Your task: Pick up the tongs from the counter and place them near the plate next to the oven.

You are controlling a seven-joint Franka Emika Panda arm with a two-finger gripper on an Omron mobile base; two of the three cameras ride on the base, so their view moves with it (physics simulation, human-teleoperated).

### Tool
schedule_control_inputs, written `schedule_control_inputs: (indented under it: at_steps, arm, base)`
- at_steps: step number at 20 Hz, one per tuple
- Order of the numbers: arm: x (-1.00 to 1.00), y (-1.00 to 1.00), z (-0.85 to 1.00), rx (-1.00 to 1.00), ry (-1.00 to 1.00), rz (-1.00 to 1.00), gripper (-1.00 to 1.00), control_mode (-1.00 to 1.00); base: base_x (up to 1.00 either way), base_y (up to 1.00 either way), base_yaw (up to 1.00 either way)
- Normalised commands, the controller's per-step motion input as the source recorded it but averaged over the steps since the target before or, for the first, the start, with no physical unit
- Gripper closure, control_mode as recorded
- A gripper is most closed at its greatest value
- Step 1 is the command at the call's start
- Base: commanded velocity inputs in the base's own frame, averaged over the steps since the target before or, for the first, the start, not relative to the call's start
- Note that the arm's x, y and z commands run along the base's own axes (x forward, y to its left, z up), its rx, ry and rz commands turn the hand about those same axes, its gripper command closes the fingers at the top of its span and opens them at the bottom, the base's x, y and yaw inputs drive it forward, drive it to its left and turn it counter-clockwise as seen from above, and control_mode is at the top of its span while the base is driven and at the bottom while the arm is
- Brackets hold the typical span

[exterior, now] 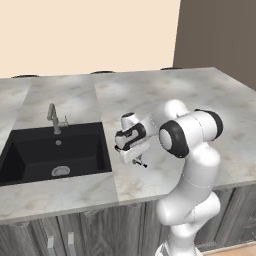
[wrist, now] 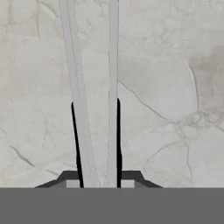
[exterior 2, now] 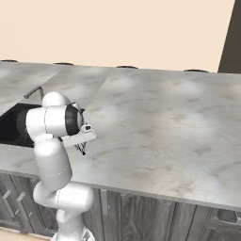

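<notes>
The tongs (wrist: 94, 109) sit between the fingers of the hand (wrist: 99, 181), their long axis running straight away from the palm over the marble desk (wrist: 175, 65). The two silvery arms spread slightly outward. The hand appears clamped on their near end, though the contact itself is hard to make out. In the left base view the hand (exterior: 136, 159) hovers just above the desk, right of the sink (exterior: 30, 155).

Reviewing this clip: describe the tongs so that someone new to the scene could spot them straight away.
Start at the black sink set into the marble counter; just to its right the white arm bends low over the stone. The tongs sit in the end effector: two thin silvery blades with black edging, spreading away from the fingers. Unlike the grey faucet, they are straight and stand off the sink.
</notes>
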Motion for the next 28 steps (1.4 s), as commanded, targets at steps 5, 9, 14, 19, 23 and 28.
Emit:
schedule_control_inputs:
  at_steps: [5, 9, 14, 19, 23, 28]
  arm:
    - [-0.23, -0.09, 0.01, 0.03, -0.21, 0.0, 1.0, -1.0]
    - [-0.33, -0.25, 0.46, 0.07, -0.39, 0.01, 1.0, -1.0]
    - [-0.18, -0.33, 0.83, 0.11, -0.32, 0.0, 1.0, -1.0]
    - [-0.35, -0.4, 0.84, 0.12, -0.08, 0.0, 1.0, -1.0]
    - [-0.42, -0.48, 0.97, 0.1, -0.02, 0.0, 1.0, -1.0]
    - [-0.35, -0.17, 1.0, 0.02, -0.06, 0.0, 1.0, -1.0]
  base:
    - [0.0, 0.0, 0.0]
    - [0.0, 0.0, 0.0]
    - [0.0, 0.0, 0.0]
    - [0.0, 0.0, 0.0]
    - [0.0, 0.0, 0.0]
    - [0.0, 0.0, 0.0]
